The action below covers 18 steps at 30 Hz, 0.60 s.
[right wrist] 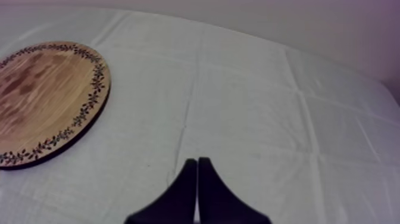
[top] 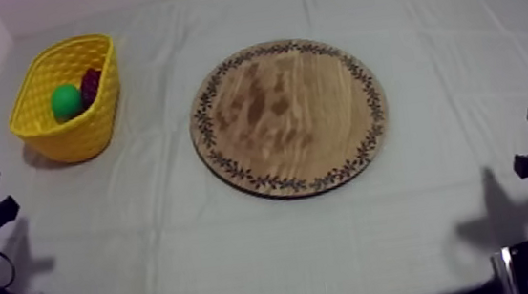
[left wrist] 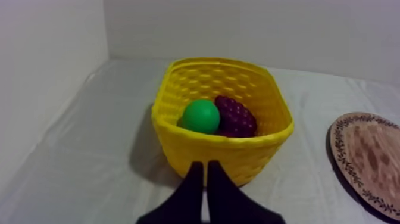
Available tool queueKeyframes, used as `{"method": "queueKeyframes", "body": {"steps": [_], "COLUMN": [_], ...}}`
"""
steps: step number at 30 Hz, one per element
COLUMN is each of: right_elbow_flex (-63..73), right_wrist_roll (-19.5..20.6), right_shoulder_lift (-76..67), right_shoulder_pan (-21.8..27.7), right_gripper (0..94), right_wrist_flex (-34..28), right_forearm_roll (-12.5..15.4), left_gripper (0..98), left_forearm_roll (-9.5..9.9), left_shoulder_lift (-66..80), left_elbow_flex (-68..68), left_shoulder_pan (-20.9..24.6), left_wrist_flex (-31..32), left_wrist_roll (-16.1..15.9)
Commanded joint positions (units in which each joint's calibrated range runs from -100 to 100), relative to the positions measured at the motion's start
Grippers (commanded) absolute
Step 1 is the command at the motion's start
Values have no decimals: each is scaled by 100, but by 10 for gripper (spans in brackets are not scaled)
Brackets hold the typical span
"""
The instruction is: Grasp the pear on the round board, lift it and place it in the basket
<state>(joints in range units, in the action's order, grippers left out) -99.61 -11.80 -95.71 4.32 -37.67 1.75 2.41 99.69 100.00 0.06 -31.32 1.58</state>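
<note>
Nearest to you in the left wrist view, the left gripper (left wrist: 205,164) has its two black fingers pressed together into a narrow wedge and holds nothing. It points at the near wall of the yellow basket (left wrist: 238,156) and stops just short of it. Inside the basket lies what you may take for the pear (left wrist: 200,115) (only a rounded green top shows, so the shape is not conclusive). It touches a dark bunch of grapes (left wrist: 237,117) beside it. The right gripper (right wrist: 197,161) is likewise closed into a wedge on nothing, low over the grey-white cloth (right wrist: 256,101). The round wooden board (right wrist: 44,95) lies nearby on that cloth, not under the fingers. Note in the top view that the board's face is bare. The pear therefore sits just beyond the left jaws, behind the basket's near wall, and far across the table from the right jaws. Judged from this arrangement, the placing looks done, and the hazards lie in any further move. A forward push of the left arm with its fingers closed would likely strike the wall and slide or tip the light basket, spilling both fruits. A reach into the basket could drag the pear out against the grapes. A descent onto the board would close on nothing.
</note>
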Motion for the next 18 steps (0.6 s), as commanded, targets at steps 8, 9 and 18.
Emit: {"method": "queueKeyframes", "body": {"steps": [8,9,18], "right_elbow_flex": [-5,-5,-5], "right_wrist_roll": [0,0,0], "right_shoulder_lift": [-5,-5,-5], "right_shoulder_pan": [4,4,4], "right_gripper": [5,5,5], "right_wrist_flex": [-7,-7,-7], "right_forearm_roll": [-2,-2,-2], "left_gripper": [0,0,0], "left_forearm_roll": [-8,-8,2], "left_shoulder_lift": [5,5,5], "left_elbow_flex": [0,0,0], "left_shoulder_pan": [4,4,13], "left_wrist_flex": [-42,-43,80], "left_wrist_roll": [-20,-29,-114]}}
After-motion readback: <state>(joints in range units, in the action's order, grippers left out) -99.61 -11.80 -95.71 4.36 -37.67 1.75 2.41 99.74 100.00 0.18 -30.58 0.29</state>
